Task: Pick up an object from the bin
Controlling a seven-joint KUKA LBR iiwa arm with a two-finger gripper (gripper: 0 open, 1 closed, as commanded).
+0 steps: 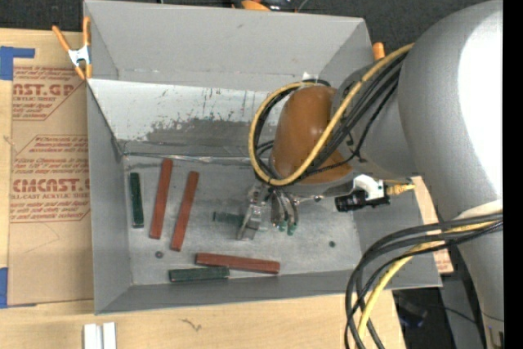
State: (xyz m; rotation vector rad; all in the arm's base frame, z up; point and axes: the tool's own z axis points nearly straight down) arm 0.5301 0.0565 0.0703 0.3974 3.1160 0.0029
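**Figure.** The end effector (268, 223) is low over the floor of the grey bin (221, 53), beneath the orange wrist cover (304, 131). A short dark green stick (225, 217) lies flat on the floor. One end meets the end effector and the rest points away from the arm. It cannot be told how far open the end effector is, or whether it has hold of the stick.

Beyond that stick, well apart from the end effector, lie two red-brown sticks (161, 198) side by side. A long dark green stick (136, 199) lies just past them. Toward the near wall, apart from the end effector, a third red-brown stick (237, 262) lies beside another dark green stick (198, 275).

*Judgement:* the step in hand appears to be the grasp of the short stick.
- **Where to grip:** a flat, thin piece is best taken across its narrow width, close to its middle. A hold at the very end would probably let it pivot.
- **How to lift:** the closing should happen right at the floor, followed by a straight vertical lift.
- **Obstruction:** the neighbouring sticks lie far enough off not to get in the way.
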